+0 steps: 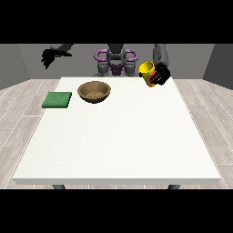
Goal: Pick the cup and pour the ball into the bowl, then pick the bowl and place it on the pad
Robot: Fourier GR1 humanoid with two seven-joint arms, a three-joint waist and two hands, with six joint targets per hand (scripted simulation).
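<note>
A yellow cup is held tilted above the table's far right part, its mouth turned toward the view's left. The hand at the view's right is shut on it, fingers wrapped round its side. I see no ball; the inside of the cup is hidden. A brown wooden bowl stands on the table left of the cup, well apart from it. A green square pad lies flat near the table's left edge. The hand at the view's left hangs raised beyond the table's far left corner, holding nothing, fingers loosely spread.
The white table stretches wide toward the camera. The robot's body stands behind the far edge, between the two arms.
</note>
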